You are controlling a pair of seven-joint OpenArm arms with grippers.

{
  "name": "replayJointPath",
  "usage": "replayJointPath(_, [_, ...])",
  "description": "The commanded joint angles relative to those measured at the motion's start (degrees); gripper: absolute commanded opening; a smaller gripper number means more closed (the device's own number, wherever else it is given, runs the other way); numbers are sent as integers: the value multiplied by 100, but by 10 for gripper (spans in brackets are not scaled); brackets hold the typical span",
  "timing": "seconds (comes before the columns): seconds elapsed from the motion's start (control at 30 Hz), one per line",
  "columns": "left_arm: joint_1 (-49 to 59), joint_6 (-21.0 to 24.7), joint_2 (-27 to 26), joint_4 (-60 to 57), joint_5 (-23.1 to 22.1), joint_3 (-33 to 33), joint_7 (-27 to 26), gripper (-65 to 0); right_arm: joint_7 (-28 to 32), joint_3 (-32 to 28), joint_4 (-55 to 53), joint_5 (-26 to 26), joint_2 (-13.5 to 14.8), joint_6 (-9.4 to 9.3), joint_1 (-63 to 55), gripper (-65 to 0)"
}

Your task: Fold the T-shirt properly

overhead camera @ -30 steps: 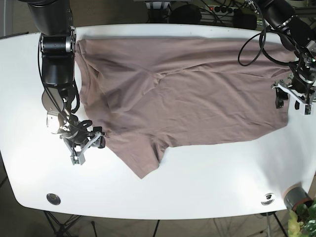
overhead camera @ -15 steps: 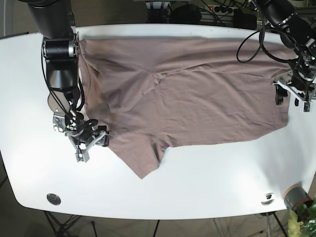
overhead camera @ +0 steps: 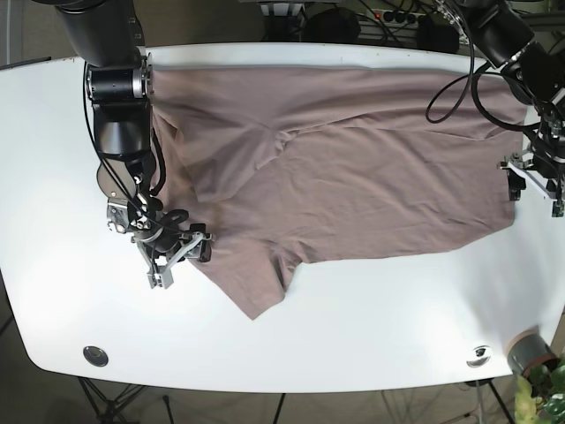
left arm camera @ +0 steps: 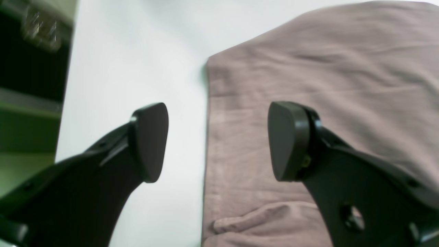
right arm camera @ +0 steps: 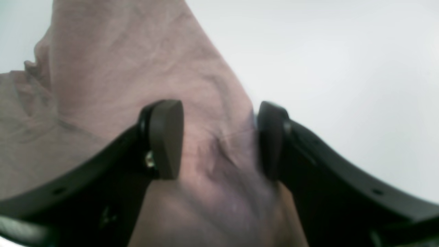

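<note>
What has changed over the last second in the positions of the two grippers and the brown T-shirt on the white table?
The right gripper slid in from the bare white table onto the sleeve edge of the brown cotton T-shirt; its open fingers now straddle a raised fold. The left gripper shifted slightly outward along the hem corner, open and gripping nothing. The shirt lies spread flat, unchanged.
</note>
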Motion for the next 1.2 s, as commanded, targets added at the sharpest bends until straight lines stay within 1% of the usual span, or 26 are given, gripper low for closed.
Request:
replayJointPath(0.0, [-353, 7, -103, -281, 230, 5, -93, -221, -210, -2, 48, -34, -110, 18, 32, -322])
replayJointPath(0.07, [-608, 7, -112, -588, 485, 14, -93, -221, -210, -2, 48, -52, -136, 18, 23, -333])
replayJointPath(0.13, [-784, 7, -112, -826, 652, 49, -93, -221, -210, -2, 48, -52, -136, 18, 14, -387])
replayJointPath(0.17, [-889, 12, -120, -949, 696, 93, -102, -219, -210, -2, 48, -52, -136, 18, 14, -439])
replayJointPath(0.2, [-960, 12, -129, -1028, 705, 111, -119, -212, -210, -2, 48, -52, -136, 18, 14, -477])
replayJointPath(0.27, [-1127, 38, -217, -1344, 714, 207, -313, -165, -210, -2, 48, -52, -136, 18, 23, -593])
replayJointPath(0.3, [-1206, 161, -243, -1582, 714, 278, -471, -146, -210, -2, 48, -52, -136, 9, 32, -633])
replayJointPath(0.37, [-1329, 434, -270, -1951, 714, 401, -691, -135, -210, -2, 48, -52, -136, 9, 50, -615])
replayJointPath(0.43, [-1478, 680, -428, -2399, 679, 612, -981, -135, -210, -2, 48, -52, -145, 9, 58, -610])
replayJointPath(0.53, [-1645, 838, -516, -2979, 679, 814, -1315, -135, -210, -2, 48, -52, -145, 9, 58, -620])
replayJointPath(0.63, [-1900, 996, -525, -3560, 696, 840, -1684, -135, -201, 24, 48, -52, -136, 9, 58, -620])
replayJointPath(0.77, [-2164, 1093, -753, -4377, 705, 858, -2089, -135, -201, 24, 48, -52, -145, 9, 58, -620])
replayJointPath(0.97, [-2560, 1076, -947, -5371, 688, 858, -2335, -135, -193, 24, 48, -34, -136, 9, 50, -620])
replayJointPath(1.17, [-2823, 1067, -1061, -6056, 688, 858, -2370, -135, -193, 33, 48, -8, -136, 9, 41, -620])
